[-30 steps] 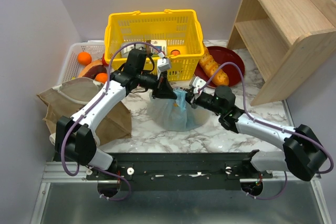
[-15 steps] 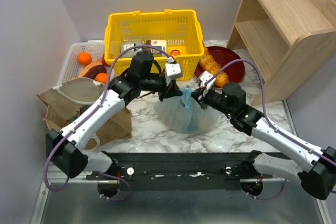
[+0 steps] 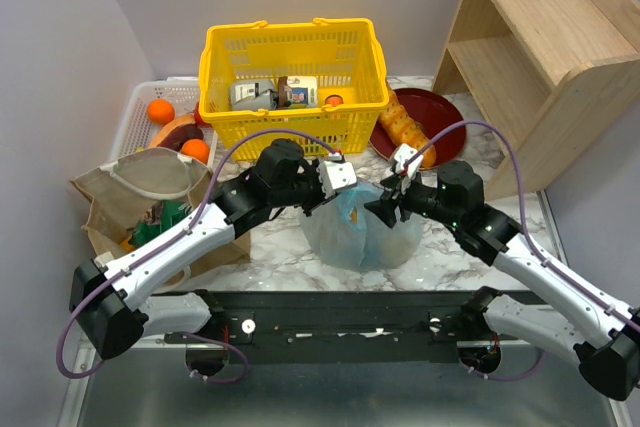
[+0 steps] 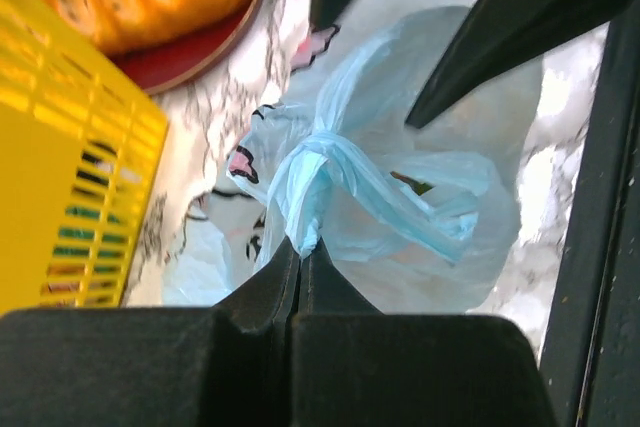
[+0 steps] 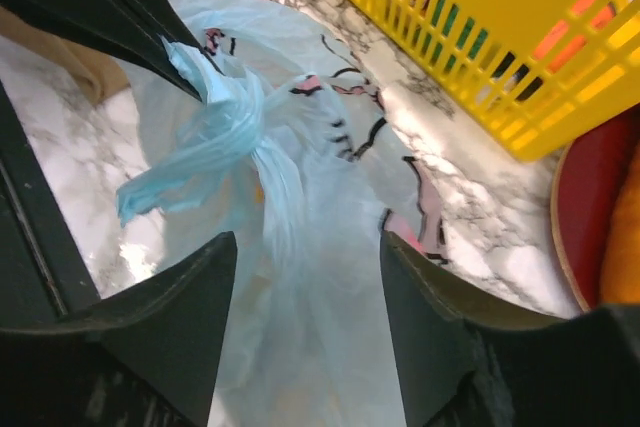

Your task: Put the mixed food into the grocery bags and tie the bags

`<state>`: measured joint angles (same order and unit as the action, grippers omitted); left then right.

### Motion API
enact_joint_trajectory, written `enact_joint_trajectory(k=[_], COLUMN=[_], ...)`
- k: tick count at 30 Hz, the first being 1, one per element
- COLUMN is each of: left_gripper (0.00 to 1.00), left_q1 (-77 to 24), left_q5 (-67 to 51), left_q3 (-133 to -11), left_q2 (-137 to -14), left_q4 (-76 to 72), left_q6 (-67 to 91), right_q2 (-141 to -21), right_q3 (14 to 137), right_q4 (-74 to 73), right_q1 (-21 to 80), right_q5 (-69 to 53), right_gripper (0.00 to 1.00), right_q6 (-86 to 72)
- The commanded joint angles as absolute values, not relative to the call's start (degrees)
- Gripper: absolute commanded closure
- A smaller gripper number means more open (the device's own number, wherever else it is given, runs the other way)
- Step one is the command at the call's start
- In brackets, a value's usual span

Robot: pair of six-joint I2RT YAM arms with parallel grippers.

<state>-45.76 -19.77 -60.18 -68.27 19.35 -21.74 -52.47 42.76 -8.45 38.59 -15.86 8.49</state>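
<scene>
The light-blue grocery bag (image 3: pixel 360 232) with its pink-white cartoon print sits on the marble table, its handles twisted into a knot (image 4: pixel 320 152). My left gripper (image 4: pixel 300 247) is shut on the twisted blue handle just below that knot. My right gripper (image 5: pixel 305 247) stands open over the bag (image 5: pixel 300 277), with loose plastic between its fingers but nothing gripped. The tan grocery bag (image 3: pixel 150 187) lies at the left, a green packet (image 3: pixel 172 217) showing in its mouth. Two oranges (image 3: pixel 160 110) of the mixed food rest in the white tray (image 3: pixel 135 122).
A yellow mesh basket (image 3: pixel 290 57) with cartons stands behind the blue bag. A bread loaf (image 3: pixel 405 132) lies on a red plate (image 3: pixel 445 112) at the right. A wooden shelf (image 3: pixel 540 57) fills the back right corner.
My right gripper has opened and let go of the bag's handle. The right gripper has moved to the right, and the blue bag has settled wider on the table.
</scene>
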Motion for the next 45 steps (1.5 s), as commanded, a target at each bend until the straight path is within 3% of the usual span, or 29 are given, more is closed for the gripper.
enact_joint_trajectory(k=[1,4,7,24,37,45], left_gripper=[1.0,1.0,1.0,1.0,1.0,1.0], left_q1=[-46.14,-46.23,-46.32,-46.58,-46.58,-46.58], left_q5=[-14.68,-15.81,-17.57,-17.75,-18.54,-18.81], left_q3=[-57.66,-57.05,-56.25,-55.37,-55.11,-54.84], left_q2=[-65.39,-64.78,-64.69,-62.75,-63.1,-63.63], left_q4=[17.93,17.32,16.09,15.73,14.85,13.98], left_q6=[-23.2,-23.03,-22.33,-22.06,-21.97,-21.01], right_q2=[-48.0,-45.89,-47.54,-70.22,-76.11,-74.45], right_q3=[43.33,44.03,46.48,55.28,54.76,49.05], right_q4=[-10.11,-9.93,-8.27,-3.43,-2.82,9.22], right_q1=[37.97,37.18,37.18,37.18,37.7,40.34], right_q5=[-21.08,-25.2,-31.43,-41.31,-34.21,-23.22], right_gripper=[0.15,0.07,0.06,0.11,0.4,0.55], right_q6=[8.78,10.28,11.59,22.67,21.62,19.69])
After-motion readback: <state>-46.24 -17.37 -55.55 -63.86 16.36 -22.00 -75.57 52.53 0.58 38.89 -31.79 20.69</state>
